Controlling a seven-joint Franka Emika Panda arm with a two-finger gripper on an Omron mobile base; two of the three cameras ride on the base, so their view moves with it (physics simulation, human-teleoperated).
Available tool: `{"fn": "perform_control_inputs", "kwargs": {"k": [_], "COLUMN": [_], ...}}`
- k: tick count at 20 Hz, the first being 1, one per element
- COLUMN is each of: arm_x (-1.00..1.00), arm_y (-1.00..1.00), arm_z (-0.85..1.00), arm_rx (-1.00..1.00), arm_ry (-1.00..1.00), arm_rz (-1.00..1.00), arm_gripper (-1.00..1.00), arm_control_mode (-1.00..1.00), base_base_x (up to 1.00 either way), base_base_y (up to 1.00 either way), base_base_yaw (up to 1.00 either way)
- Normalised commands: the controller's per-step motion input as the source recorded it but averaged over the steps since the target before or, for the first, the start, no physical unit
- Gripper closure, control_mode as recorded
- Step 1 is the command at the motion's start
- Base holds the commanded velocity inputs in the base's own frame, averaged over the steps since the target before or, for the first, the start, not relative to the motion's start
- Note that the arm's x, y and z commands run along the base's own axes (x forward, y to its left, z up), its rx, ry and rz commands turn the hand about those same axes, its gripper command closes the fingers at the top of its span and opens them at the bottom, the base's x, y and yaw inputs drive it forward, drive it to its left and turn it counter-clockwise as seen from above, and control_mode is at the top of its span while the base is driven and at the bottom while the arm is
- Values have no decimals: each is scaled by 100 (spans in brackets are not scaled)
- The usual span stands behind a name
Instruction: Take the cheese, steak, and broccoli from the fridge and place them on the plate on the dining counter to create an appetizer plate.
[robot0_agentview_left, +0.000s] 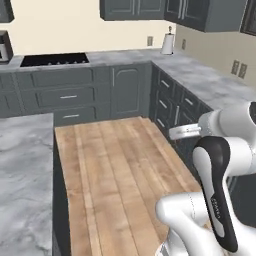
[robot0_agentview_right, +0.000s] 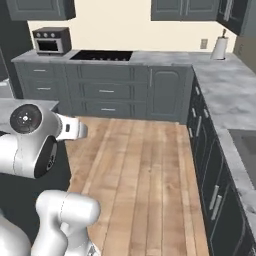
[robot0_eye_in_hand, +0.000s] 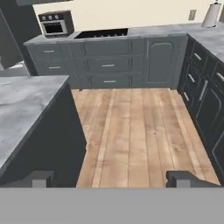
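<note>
Spread fingers (robot0_eye_in_hand: 111, 178) frame wood floor (robot0_eye_in_hand: 135, 131), dining counter (robot0_eye_in_hand: 26, 105) leftward.

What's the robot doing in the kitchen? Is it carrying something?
No, it isn't carrying anything. Its gripper is wide open with nothing between the fingers, pointing out over the wooden floor. The dining counter with the grey marble top is right beside it. Across the room are dark cabinets, a stovetop and a small oven. The food it wants can't be seen from here.
</note>
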Motion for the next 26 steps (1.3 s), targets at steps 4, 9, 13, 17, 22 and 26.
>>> {"fn": "perform_control_inputs", "kwargs": {"k": [4,9,13,17,22,26], "arm_x": [0,0,0,0,0,0], "arm_y": [0,0,0,0,0,0], "arm_z": [0,0,0,0,0,0], "arm_rx": [0,0,0,0,0,0], "arm_ry": [0,0,0,0,0,0], "arm_rz": [0,0,0,0,0,0], "arm_gripper": [-100,-100,-100,-100,-100,-100], "arm_control_mode": [100,100,100,100,100,100], "base_base_x": [100,100,100,100,100,100], "base_base_y": [-9,-48,-89,-85,-19,-12], "base_base_yaw": [41,34,25,26,45,56]}}
